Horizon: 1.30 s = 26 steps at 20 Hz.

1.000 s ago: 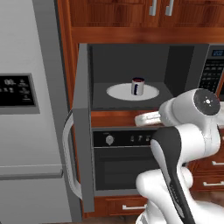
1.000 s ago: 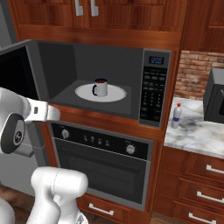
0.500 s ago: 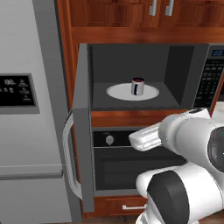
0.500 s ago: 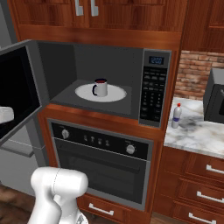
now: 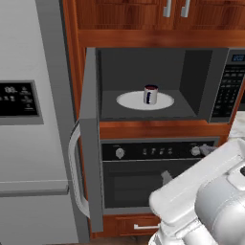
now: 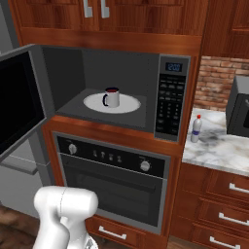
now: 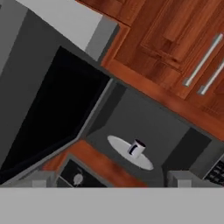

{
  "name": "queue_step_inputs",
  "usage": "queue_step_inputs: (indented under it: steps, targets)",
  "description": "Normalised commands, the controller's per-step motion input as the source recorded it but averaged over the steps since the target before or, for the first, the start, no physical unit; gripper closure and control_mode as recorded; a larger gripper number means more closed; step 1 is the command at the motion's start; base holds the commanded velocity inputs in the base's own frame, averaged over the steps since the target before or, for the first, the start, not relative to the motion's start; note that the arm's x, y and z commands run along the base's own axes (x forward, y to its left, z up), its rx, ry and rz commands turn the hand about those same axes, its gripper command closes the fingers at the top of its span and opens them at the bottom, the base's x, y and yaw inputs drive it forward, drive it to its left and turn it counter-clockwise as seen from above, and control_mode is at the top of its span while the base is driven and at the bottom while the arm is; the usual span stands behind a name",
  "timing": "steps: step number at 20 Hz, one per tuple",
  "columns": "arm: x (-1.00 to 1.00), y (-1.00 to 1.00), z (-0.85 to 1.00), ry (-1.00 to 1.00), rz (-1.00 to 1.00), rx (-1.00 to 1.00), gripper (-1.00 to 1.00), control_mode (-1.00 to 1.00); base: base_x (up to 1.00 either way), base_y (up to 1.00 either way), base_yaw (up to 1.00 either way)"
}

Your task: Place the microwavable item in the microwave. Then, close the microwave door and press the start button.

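One cup point(image 5: 150, 94) sits upright at the middle of the white turntable point(image 5: 129, 101) inside the microwave point(image 6: 146, 68), white body, dark red top, handle to its left in the right base view. Microwave door point(image 5: 90, 129) stands wide open, swung out to the left, its long silver handle point(image 5: 76, 177) facing the fridge. White arm point(image 5: 210, 191) sits low, bulking up in the near right of the left base view, well below the cavity and in front of the oven point(image 6: 114, 180). End effector point(image 7: 111, 179) shows two fingertips point(image 7: 181, 178) spread wide apart, nothing between them, looking down at the cup from above and rolled over at a slant. Off to the right, a slim bottle point(image 6: 195, 129) stands on the marble worktop point(image 6: 219, 151).
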Motion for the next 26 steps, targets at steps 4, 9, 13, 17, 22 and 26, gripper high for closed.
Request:
queue_step_inputs:
  steps: [4, 9, 13, 17, 22, 26]
  targets:
    - [-0.85, 0.40, 0.00, -0.26, 0.27, -0.28, -1.00, -1.00, 0.00, 0.00, 0.00]
    - [-0.02, 0.99, -0.21, -0.15, 0.10, -0.50, -1.00, -1.00, 0.00, 0.00, 0.00]
    - [0.28, 1.00, -0.36, 0.00, 0.00, -0.54, -1.00, -1.00, 0.00, 0.00, 0.00]
    - [0.84, 0.83, -0.56, 0.06, 0.00, -0.45, -1.00, -1.00, 0.00, 0.00, 0.00]
    - [1.00, 0.43, -0.63, 0.01, 0.00, -0.30, -1.00, -1.00, 0.00, 0.00, 0.00]
    - [1.00, 0.79, -0.70, 0.08, 0.00, -0.22, -1.00, -1.00, 0.00, 0.00, 0.00]
